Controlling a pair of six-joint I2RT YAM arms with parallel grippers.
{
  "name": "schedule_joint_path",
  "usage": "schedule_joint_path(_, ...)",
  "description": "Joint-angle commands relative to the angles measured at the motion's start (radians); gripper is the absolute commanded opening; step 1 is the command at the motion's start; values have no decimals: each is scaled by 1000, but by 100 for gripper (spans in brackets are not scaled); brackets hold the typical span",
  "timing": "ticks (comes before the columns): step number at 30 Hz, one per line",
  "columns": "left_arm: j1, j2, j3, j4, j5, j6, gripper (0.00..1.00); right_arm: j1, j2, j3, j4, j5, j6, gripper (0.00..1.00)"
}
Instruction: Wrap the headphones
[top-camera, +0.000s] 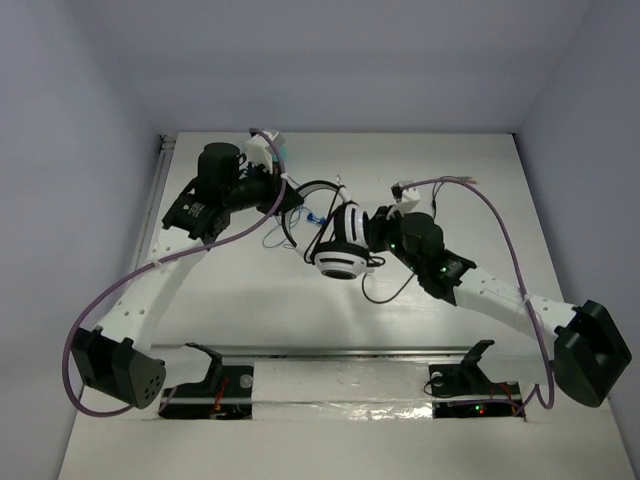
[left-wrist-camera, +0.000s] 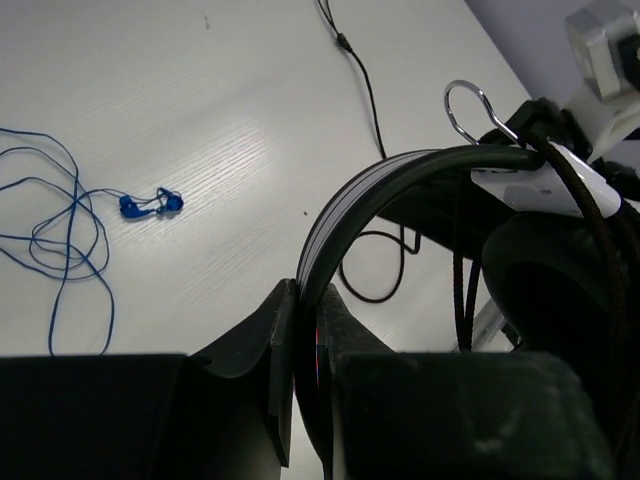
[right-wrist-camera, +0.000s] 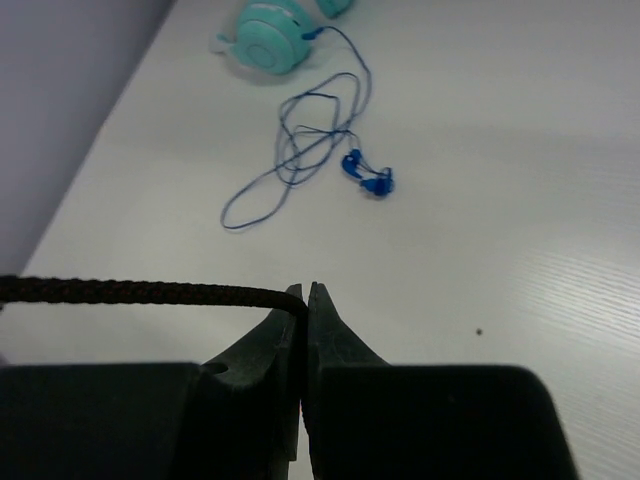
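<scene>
Teal headphones (right-wrist-camera: 268, 40): back left of table (top-camera: 200, 330), near left arm. Left gripper (left-wrist-camera: 305, 295): jaws closed tight on black headband (left-wrist-camera: 370, 185). Blue earbuds (left-wrist-camera: 150, 204): loose on table, just left of headphones (top-camera: 340, 250). Headphones: middle of table, between both grippers. Right gripper (right-wrist-camera: 304, 292): jaws closed, tips pinching black braided cable (right-wrist-camera: 130, 292).

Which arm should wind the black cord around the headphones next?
Right, probably. The right claw is shut on the black cord, ready to loop it, while the left claw clamps the headband steady.
</scene>
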Motion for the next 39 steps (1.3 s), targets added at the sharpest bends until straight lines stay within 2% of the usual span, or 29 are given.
schedule_joint_path(1, 58, -23, 79, 195, 210, -154, 0, -11, -3, -64, 201, -117, 72, 0)
schedule_joint_path(4, 67, 5, 107, 262, 263, -249, 0, -11, 26, -165, 440, -266, 130, 0)
schedule_joint_path(5, 67, 11, 112, 282, 281, -290, 0, -11, 41, -214, 602, -306, 147, 0)
schedule_joint_path(6, 67, 19, 115, 325, 295, -312, 0, -11, 84, -228, 672, -384, 164, 8)
schedule_joint_path(8, 67, 23, 125, 332, 287, -332, 0, -11, 133, -228, 777, -433, 204, 20)
schedule_joint_path(9, 67, 23, 141, 324, 283, -332, 0, -11, 185, -213, 791, -464, 206, 27)
schedule_joint_path(15, 78, 51, 265, 234, 207, -303, 0, -11, 340, -202, 924, -518, 246, 30)
schedule_joint_path(21, 78, 92, 346, 267, 151, -371, 0, -11, 501, -231, 1091, -582, 321, 35)
schedule_joint_path(23, 78, 104, 371, 264, 88, -380, 0, 2, 526, -253, 1140, -593, 356, 37)
schedule_joint_path(25, 78, 126, 418, 244, 40, -381, 0, 35, 526, -268, 1124, -555, 364, 40)
schedule_joint_path(28, 87, 146, 454, 253, -58, -407, 0, 96, 498, -280, 1011, -486, 352, 42)
schedule_joint_path(31, 107, 160, 444, 298, -122, -470, 0, 175, 449, -303, 870, -362, 345, 42)
schedule_joint_path(34, 116, 166, 412, 321, -262, -506, 0, 257, 434, -293, 735, -280, 380, 40)
schedule_joint_path(36, 116, 172, 362, 361, -337, -527, 0, 303, 441, -262, 647, -262, 385, 32)
schedule_joint_path(39, 116, 178, 291, 393, -467, -546, 0, 398, 440, -175, 503, -216, 381, 14)
